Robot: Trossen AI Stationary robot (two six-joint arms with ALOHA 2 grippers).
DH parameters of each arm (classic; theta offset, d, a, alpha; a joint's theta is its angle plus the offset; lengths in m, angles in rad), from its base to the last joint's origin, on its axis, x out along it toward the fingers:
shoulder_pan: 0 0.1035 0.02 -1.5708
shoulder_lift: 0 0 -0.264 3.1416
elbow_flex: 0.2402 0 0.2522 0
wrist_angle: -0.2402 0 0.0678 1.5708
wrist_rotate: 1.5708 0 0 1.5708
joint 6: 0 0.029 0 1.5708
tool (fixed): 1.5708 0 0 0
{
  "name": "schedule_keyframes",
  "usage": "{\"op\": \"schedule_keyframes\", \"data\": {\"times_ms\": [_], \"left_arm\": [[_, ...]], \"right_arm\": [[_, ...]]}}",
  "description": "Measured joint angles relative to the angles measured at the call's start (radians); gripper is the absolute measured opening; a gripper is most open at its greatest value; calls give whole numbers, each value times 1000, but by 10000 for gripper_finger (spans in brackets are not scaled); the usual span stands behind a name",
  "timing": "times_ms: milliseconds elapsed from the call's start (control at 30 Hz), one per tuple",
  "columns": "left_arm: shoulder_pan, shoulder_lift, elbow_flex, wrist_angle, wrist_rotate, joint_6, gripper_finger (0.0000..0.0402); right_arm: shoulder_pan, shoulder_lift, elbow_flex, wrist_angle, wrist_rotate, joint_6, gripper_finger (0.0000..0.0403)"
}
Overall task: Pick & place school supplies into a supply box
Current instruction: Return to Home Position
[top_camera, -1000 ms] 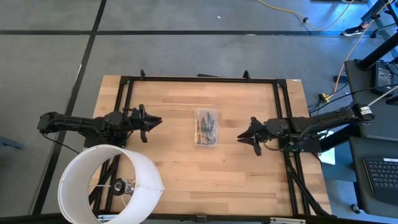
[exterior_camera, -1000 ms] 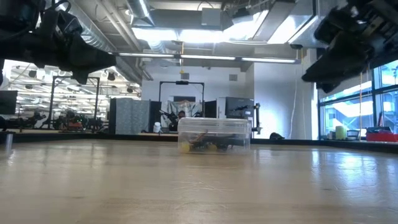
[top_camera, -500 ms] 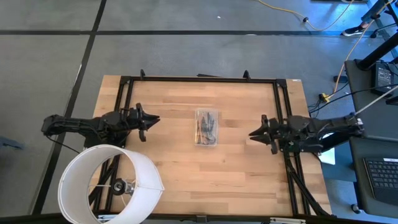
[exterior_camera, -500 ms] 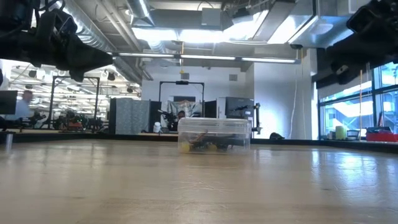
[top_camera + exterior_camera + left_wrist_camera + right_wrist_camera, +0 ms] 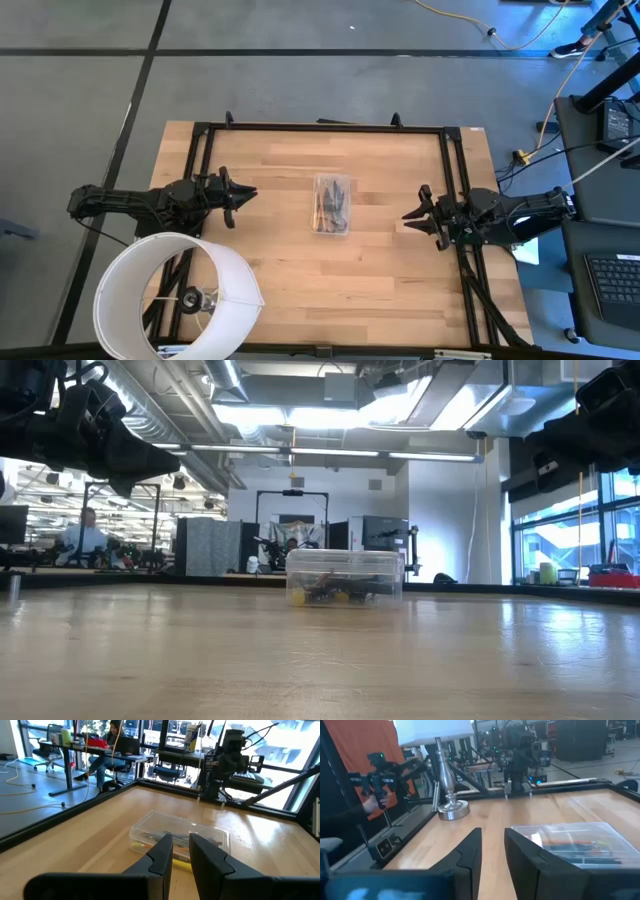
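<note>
Clear rectangular plastic supply box (image 5: 332,179) sits lidded at the centre of the wooden table (image 5: 390,280), thin pens and pencils (image 5: 333,207) inside; I judge packing finished. Left gripper (image 5: 240,194) at nine o'clock and right gripper (image 5: 412,214) at three hold nothing, fingers slightly apart.

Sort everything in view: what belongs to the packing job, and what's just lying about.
Job: clear supply box, mid-table; pens and pencils inside it; left gripper and right gripper, raised at either side.
Lying about: white lamp beside the left arm; person in the room behind.
</note>
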Motion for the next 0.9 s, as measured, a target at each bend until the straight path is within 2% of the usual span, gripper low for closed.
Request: {"op": "schedule_keyframes", "data": {"times_ms": [200, 900], "left_arm": [[0, 0, 0, 6, 0, 0, 59], [0, 0, 0, 4, 1, 0, 59]], "right_arm": [[0, 5, 0, -3, 6, -52, 87], [0, 11, 0, -3, 7, -53, 87]]}}
